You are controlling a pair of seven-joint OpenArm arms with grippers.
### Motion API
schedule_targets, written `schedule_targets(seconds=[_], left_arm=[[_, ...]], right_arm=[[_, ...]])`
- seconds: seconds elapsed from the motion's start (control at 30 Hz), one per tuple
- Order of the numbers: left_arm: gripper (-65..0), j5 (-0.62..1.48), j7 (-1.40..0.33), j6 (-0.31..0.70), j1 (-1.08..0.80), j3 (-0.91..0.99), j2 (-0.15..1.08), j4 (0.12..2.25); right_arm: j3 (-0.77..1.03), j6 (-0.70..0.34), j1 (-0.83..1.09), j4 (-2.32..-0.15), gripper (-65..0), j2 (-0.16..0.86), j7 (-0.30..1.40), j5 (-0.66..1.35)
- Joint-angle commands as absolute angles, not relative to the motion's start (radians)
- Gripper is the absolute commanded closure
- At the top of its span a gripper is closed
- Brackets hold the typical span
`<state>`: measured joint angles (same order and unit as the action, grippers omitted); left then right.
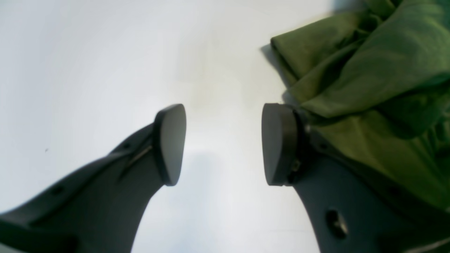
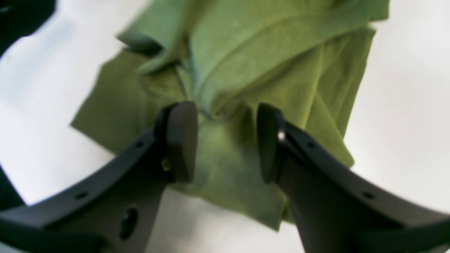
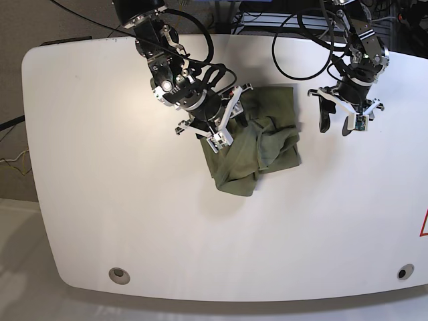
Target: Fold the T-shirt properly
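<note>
The olive-green T-shirt lies crumpled in a bunched heap near the middle of the white table, well away from every table edge, with bare tabletop on all sides. The right gripper hangs over the heap's left part in the base view, its jaws parted and nothing pinched between them; cloth shows below the gap. The left gripper stands just beside the shirt's other edge, jaws wide apart over bare table, holding nothing.
</note>
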<state>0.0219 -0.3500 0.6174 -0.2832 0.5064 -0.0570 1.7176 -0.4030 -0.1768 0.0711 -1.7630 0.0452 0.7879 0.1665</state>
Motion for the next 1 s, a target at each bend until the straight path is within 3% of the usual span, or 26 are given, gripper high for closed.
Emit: schedule_targets(seconds=[0.0,0.53,0.6,0.7,0.73,0.77,0.97], left_arm=[[-32.6,0.036,-0.325,0.618,-0.278,0.509,-0.05,1.732],[-32.6,0.036,-0.325,0.618,-0.28,0.512,-0.036,1.732],[-32.6,0.036,-0.325,0.618,-0.28,0.512,-0.036,1.732],[-32.6,0.036,-0.325,0.618,-0.28,0.512,-0.036,1.732],[-32.6,0.036,-0.325,0.618,-0.28,0.512,-0.036,1.732],[-32.6,0.036,-0.325,0.618,-0.28,0.512,-0.036,1.732],[-32.6,0.036,-0.325,0.618,-0.28,0.512,-0.036,1.732]], right_arm=[[-0.404,-0.18,0.058,-1.748,-26.8,0.033,0.716,0.179],[-0.407,-0.18,0.033,-1.687,-26.1,0.025,0.662,0.182],[-0.407,-0.182,0.022,-1.687,-22.2,0.013,0.662,0.182],[-0.407,-0.182,0.008,-1.67,-9.6,0.008,0.665,0.182],[-0.407,-0.182,-0.001,-1.655,-2.0,0.007,0.665,0.183],[-0.407,-0.183,-0.008,-1.646,0.0,0.007,0.667,0.183],[-0.427,-0.2,-0.033,-1.604,0.0,0.004,0.667,0.183]])
